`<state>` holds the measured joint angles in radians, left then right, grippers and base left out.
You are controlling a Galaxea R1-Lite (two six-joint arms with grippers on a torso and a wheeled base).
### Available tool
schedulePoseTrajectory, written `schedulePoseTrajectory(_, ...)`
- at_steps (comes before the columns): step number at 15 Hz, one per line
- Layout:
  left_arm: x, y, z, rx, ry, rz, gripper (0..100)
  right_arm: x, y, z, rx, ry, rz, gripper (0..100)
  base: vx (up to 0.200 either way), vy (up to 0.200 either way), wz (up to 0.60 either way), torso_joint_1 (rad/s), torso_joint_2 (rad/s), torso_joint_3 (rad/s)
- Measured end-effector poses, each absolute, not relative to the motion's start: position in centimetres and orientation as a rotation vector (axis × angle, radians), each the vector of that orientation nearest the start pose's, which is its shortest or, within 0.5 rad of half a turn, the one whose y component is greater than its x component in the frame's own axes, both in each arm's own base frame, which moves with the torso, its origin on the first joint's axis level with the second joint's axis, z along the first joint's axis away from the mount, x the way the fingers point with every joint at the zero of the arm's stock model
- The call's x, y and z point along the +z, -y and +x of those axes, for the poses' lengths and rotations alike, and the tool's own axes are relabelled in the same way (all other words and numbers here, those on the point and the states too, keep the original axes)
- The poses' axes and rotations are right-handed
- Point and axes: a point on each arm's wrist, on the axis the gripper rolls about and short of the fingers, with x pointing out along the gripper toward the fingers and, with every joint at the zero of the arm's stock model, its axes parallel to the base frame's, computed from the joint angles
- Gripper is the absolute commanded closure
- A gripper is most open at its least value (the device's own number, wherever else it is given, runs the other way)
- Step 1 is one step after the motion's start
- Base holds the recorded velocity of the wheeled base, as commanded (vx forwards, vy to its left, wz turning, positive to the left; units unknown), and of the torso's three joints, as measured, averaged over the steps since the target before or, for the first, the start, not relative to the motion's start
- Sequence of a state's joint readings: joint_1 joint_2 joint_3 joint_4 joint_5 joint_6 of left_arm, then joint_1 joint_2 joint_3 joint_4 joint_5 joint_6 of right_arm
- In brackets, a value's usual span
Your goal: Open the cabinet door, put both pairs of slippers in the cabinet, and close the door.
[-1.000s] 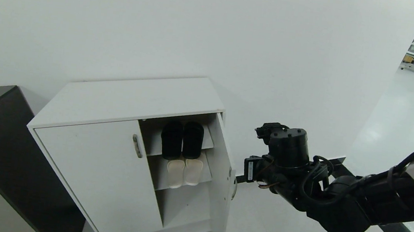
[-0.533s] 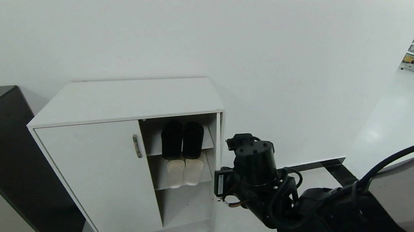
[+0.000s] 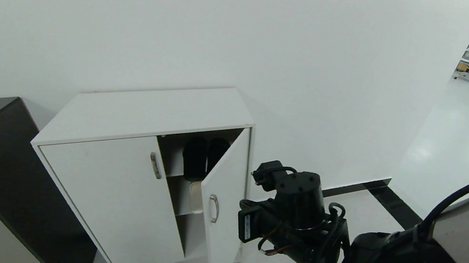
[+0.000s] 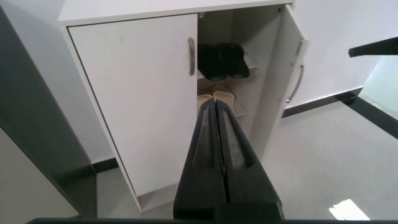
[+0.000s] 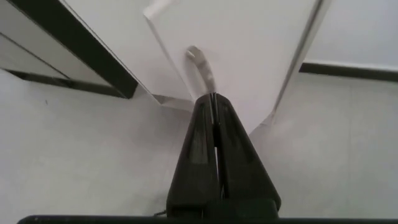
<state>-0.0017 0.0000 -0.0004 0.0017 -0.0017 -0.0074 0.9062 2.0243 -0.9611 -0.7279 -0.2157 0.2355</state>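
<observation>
White laminate cabinet stands on the floor against the wall. Its left door is shut. Its right door stands partly open, angled across the opening.

Inside I see the pair of black slippers on the upper shelf. The pair of cream slippers is on the shelf below, partly hidden by the right door.

Right pincer: fingers pressed together, gripping nothing, tip just beside the curved metal handle on the right door's outer face. I cannot tell whether it touches.

Left pincer: fingers closed, empty, held well back from the cabinet front and pointing toward the opening.
</observation>
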Motion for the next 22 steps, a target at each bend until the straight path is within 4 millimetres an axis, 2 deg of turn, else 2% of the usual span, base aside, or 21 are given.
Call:
schedulePoseTrajectory(5, 7.5, 0.0, -2.3, -0.003, -0.001, -0.007, 100, 11.5, -28.5, 23.6, 0.672, -0.310, 0.013, 100, 0.000, 0.000, 0.00, 0.000, 0.00, 0.000)
schedulePoseTrajectory(12, 7.5, 0.0, -2.3, -0.003, -0.001, -0.007, 100, 11.1, -28.4, 23.6, 0.673, -0.322, 0.008, 100, 0.000, 0.000, 0.60, 0.002, 0.01, 0.003)
schedulePoseTrajectory(17, 7.5, 0.0, -2.3, -0.004, -0.001, -0.007, 100, 10.8, -27.8, 23.7, 0.664, -0.299, -0.037, 100, 0.000, 0.000, 0.00, 0.000, 0.00, 0.000)
schedulePoseTrajectory(20, 7.5, 0.0, -2.3, -0.003, -0.002, -0.007, 100, 9.8, -25.5, 24.0, 0.671, -0.306, -0.121, 100, 0.000, 0.000, 0.00, 0.000, 0.00, 0.000)
schedulePoseTrajectory(22, 7.5, 0.0, -2.3, -0.003, -0.002, -0.007, 100, 9.3, -24.2, 23.7, 0.775, -0.351, -0.118, 100, 0.000, 0.000, 0.00, 0.000, 0.00, 0.000)
